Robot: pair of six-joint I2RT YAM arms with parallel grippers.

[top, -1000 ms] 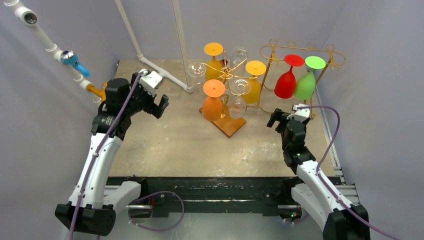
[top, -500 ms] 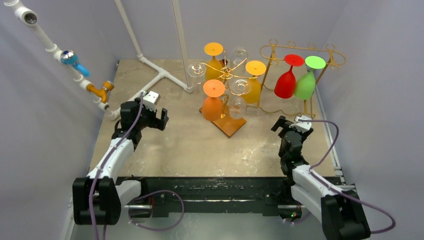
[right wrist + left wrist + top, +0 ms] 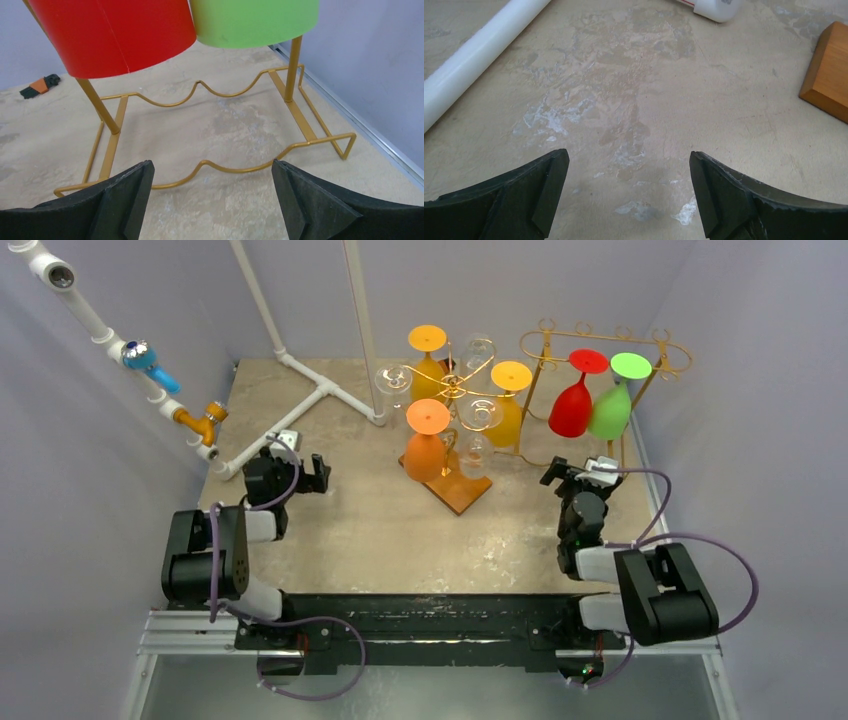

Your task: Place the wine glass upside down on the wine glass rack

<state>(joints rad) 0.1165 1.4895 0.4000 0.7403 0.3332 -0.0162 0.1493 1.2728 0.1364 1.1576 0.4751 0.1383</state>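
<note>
The gold rack (image 3: 294, 67) served as the mark for everything else; on it the red glass (image 3: 572, 405) and the green glass (image 3: 610, 408) hung side by side, feet up in the top rail and bowls down, their long axes upright; the two bowls looked to be touching or nearly so.

The right gripper (image 3: 210, 172) sat low just in front of the gold rack, facing it; its fingers stood wide apart with nothing between them; the two bowls hung ahead of the fingers and above them.

The left gripper (image 3: 628, 160) lay well to the left of the gold rack, beyond the tree rack (image 3: 452, 380) and its wooden base (image 3: 458, 490); its fingers were likewise spread and empty, pointed at bare table (image 3: 380, 530).

No glass stood or lay loose on the table; every glass in view hung inverted, on the gold rack or on the tree rack; which one was the task's own could not be told.

Judged from this, the placing looked done; should a glass on the gold rack need a touch, the right arm was plainly the nearer, and the reach would run forward and upward.
</note>
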